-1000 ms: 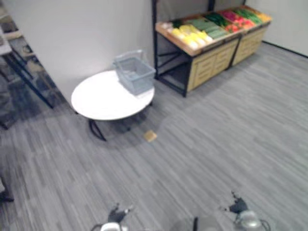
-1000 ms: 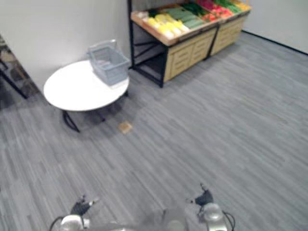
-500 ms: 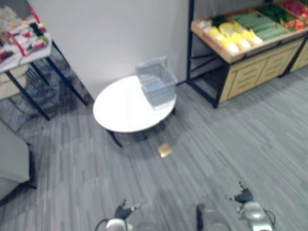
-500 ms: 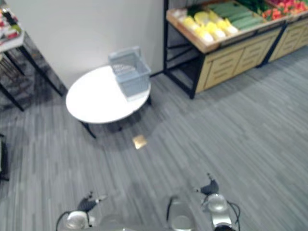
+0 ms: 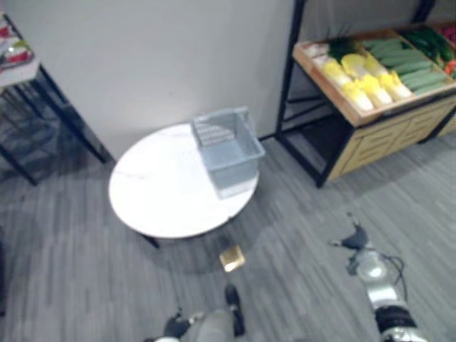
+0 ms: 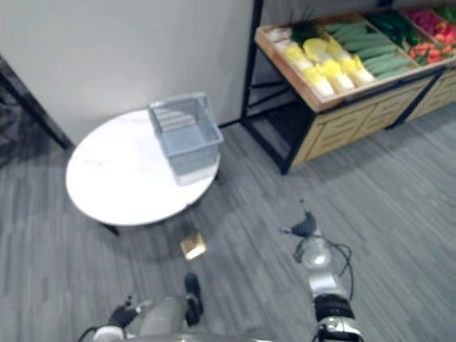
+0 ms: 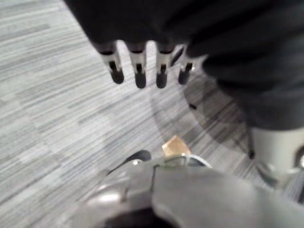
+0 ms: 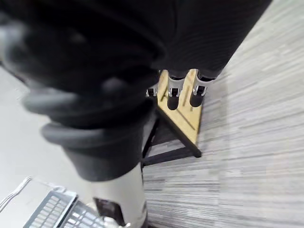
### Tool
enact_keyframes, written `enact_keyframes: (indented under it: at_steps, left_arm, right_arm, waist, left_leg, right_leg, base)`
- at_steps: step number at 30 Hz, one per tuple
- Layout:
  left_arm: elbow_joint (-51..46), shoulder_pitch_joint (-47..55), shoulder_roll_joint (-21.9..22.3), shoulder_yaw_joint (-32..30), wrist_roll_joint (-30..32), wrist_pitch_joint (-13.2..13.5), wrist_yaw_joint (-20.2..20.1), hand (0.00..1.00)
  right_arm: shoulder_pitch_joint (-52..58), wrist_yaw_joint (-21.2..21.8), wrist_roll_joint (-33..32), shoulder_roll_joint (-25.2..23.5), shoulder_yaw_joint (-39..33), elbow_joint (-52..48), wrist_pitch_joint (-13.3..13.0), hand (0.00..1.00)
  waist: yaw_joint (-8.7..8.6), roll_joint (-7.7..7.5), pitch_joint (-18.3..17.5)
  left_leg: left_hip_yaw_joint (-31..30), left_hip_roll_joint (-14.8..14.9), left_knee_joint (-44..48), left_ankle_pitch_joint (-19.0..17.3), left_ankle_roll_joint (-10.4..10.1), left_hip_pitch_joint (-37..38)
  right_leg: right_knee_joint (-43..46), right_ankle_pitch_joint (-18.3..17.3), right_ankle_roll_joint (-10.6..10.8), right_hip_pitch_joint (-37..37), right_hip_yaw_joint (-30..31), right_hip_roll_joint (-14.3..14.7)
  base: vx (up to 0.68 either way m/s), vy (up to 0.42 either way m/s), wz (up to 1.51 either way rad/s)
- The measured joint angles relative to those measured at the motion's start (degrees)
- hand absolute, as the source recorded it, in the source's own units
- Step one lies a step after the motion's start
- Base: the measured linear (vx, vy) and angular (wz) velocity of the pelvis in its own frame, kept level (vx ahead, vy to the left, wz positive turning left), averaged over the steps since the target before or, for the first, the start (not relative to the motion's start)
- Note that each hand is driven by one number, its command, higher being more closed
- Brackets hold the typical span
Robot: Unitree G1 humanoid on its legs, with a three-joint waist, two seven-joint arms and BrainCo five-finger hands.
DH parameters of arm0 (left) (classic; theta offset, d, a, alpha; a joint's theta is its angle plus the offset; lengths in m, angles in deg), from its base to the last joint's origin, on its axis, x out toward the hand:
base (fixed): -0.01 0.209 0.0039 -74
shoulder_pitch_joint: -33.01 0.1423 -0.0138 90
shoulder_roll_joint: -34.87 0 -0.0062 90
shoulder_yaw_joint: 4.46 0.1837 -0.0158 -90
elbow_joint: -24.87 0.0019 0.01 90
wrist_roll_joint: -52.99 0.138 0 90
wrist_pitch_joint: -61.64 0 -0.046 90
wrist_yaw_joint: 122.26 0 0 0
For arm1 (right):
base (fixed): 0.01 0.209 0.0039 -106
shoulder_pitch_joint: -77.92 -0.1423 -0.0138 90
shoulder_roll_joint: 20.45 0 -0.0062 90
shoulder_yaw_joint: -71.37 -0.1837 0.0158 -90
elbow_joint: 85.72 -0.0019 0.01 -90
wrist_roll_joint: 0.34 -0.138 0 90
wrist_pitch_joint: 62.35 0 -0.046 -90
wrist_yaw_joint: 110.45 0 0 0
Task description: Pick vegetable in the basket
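Empty hands, vegetables shelved
Right hand [image 5: 354, 239] and left hand [image 7: 139, 59] hang straight-fingered, empty; ahead of the right, vegetables [image 5: 370, 73] fill a wooden shelf [image 5: 377, 135] — leftward, a grey latticed basket [image 5: 228, 146] on a round white desk [image 5: 164, 201].

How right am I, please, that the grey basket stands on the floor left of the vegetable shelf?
Not quite: the grey basket stands on the round white table, not the floor, left of the vegetable shelf; the left eye view shows it.
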Motion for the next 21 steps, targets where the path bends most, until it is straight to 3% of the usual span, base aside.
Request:
enact_keyframes:
  at_steps: [1, 2, 3, 4, 5, 8, 9, 10, 11, 12, 13, 14, 17, 21]
  left_arm:
    - [0.31, -0.81, -0.46, 0.46, 0.09, -0.12, 0.00, 0.00]
    - [0.34, -1.18, -0.22, 0.62, 0.11, -0.14, 0.02, 0.00]
    - [0.26, -1.65, -0.03, 0.79, 0.15, -0.09, 0.09, 0.00]
    - [0.18, -2.26, 0.05, 0.86, 0.33, -0.06, 0.10, 0.00]
    - [0.18, -2.43, 0.07, 0.86, 0.33, -0.06, 0.10, 0.00]
    - [-0.39, -4.44, -0.02, 1.91, 0.32, 0.00, 0.07, 0.00]
    - [-0.44, -4.96, -0.03, 2.63, 0.30, 0.04, -0.05, 0.00]
    - [-0.45, -5.19, -0.03, 3.19, 0.32, 0.10, -0.07, 0.00]
    - [-0.44, -5.17, -0.04, 3.44, 0.32, 0.11, -0.06, 0.00]
    - [-0.42, -5.04, -0.31, 4.38, 0.36, 0.11, -0.08, 0.00]
    - [-0.45, -4.99, -0.77, 4.32, 0.39, 0.15, -0.16, 0.00]
    - [0.85, -4.95, -0.20, 4.10, 0.47, -0.05, 0.00, 0.00]
    - [0.65, -2.82, 2.21, 2.92, 1.00, 0.50, -0.03, 0.00]
    - [0.72, -3.04, 1.94, 2.00, 0.96, 0.49, 0.02, 0.00]
  right_arm:
    - [-0.69, 0.00, 0.21, -0.24, 1.69, -0.27, 0.00, 0.00]
    - [-1.19, 0.00, 0.71, -0.24, 2.37, -0.57, 0.00, 0.00]
    - [-2.19, -0.04, 1.66, -0.19, 4.02, -1.89, -0.06, 0.00]
    - [-3.60, -0.09, 2.22, -0.19, 5.75, -3.95, -0.77, 0.00]
    - [-3.88, -0.09, 2.27, -0.20, 5.97, -4.33, -0.94, 0.00]
    - [-7.25, -0.02, 3.11, 0.00, 5.93, -6.64, -1.35, 0.00]
    - [-8.68, 0.01, 3.20, 0.41, 5.79, -6.63, -1.36, 0.00]
    - [-9.63, -0.03, 3.21, 0.77, 5.77, -6.63, -1.32, 0.00]
    - [-9.96, -0.04, 3.21, 0.78, 5.79, -6.62, -1.28, 0.00]
    - [-10.60, -0.04, 3.33, 0.77, 5.99, -6.59, -1.25, 0.00]
    - [-10.75, -0.06, 3.53, 0.75, 6.14, -6.59, -1.25, 0.00]
    - [-11.57, -0.08, 3.80, 1.70, 6.54, -6.03, -1.19, 0.00]
    - [-16.69, -0.53, 3.84, 2.74, 9.93, -5.95, -0.93, 0.00]
    - [-24.75, -0.95, 3.86, 3.64, 11.63, -4.22, -0.95, 0.00]
  waist:
    - [-0.22, -0.34, 0.07]
    - [-0.26, -0.21, 0.08]
    - [-0.47, 0.81, 0.48]
    - [-0.58, 1.74, 0.53]
    - [-0.62, 1.84, 0.46]
    - [-1.67, 2.03, 0.37]
    - [-1.88, 1.97, 0.27]
    - [-1.84, 1.96, 0.19]
    - [-1.76, 1.75, 0.07]
    - [-1.27, 0.98, -0.27]
    - [-1.01, 0.19, -0.57]
    - [-0.28, 1.71, -0.61]
    - [-0.61, 6.38, -1.70]
    - [-0.67, 6.50, 0.51]
  left_leg:
    - [-1.94, -0.85, 0.52, -1.63, 0.66, 2.17]
    - [-2.97, -0.94, 0.72, -2.29, 0.86, 3.40]
    - [-4.53, -0.72, 0.90, -3.62, 0.94, 5.83]
    - [-6.84, -0.73, 0.08, -4.52, 0.76, 7.99]
    - [-7.45, -0.76, -0.18, -4.56, 0.76, 8.23]
    - [-14.24, -0.66, -1.83, -4.90, -0.21, 9.16]
    - [-15.82, -0.36, -1.77, -5.31, -1.26, 9.33]
    - [-16.63, -0.31, -1.37, -6.18, -2.86, 9.48]
    - [-17.02, -0.36, -1.08, -6.76, -3.80, 9.60]
    - [-17.23, -0.99, -0.61, -8.04, -5.74, 9.88]
    - [-17.46, -1.64, -0.72, -8.71, -6.44, 10.44]
    - [-17.85, -0.71, -0.56, -10.43, -7.54, 11.55]
    - [-16.89, 4.93, 2.87, -12.86, -10.00, 9.39]
    - [-17.10, 8.12, 15.46, -13.91, -10.80, 3.49]
  right_leg:
    - [8.83, 1.26, 0.02, -3.72, 2.02, -0.57]
    - [11.57, 0.25, -1.74, -5.15, 1.98, -0.59]
    - [12.97, -1.86, -5.36, -7.42, 0.90, -0.78]
    - [8.89, -3.31, -7.75, -9.95, -0.60, -1.03]
    - [7.44, -3.52, -8.10, -10.48, -0.84, -1.04]
    - [-17.21, -3.58, -8.28, -12.46, 0.44, 1.35]
    - [-28.58, -2.41, -7.46, -11.73, 2.71, 2.50]
    - [-36.43, 0.95, -7.52, -11.27, 4.24, 2.99]
    - [-38.76, 3.81, -7.44, -11.18, 4.85, 2.98]
    - [-40.70, 9.38, -7.83, -10.82, 5.22, 2.01]
    - [-40.52, 11.68, -7.96, -10.33, 5.01, 1.13]
    - [-39.65, 12.60, -7.37, -9.27, 3.47, 1.56]
    - [-42.82, 10.94, -9.02, -7.18, -0.19, 5.45]
    - [-44.50, 9.94, -11.38, -3.82, -4.45, 7.03]
  base:
    - [0.51, 0.123, 0.66]
    - [0.48, 0.078, 0.78]
    - [0.52, 0.049, 0.89]
    - [0.43, 0.036, 0.82]
    - [0.50, -0.022, 1.03]
    - [0.39, -0.103, 1.19]
    - [0.30, -0.162, 1.01]
    - [0.30, -0.184, 0.94]
    - [0.29, -0.236, 0.78]
    - [0.22, -0.241, 0.52]
    - [0.27, -0.348, 0.49]
    - [0.24, -0.336, 0.42]
    - [0.22, -0.285, 0.32]
    - [0.12, -0.168, 0.59]
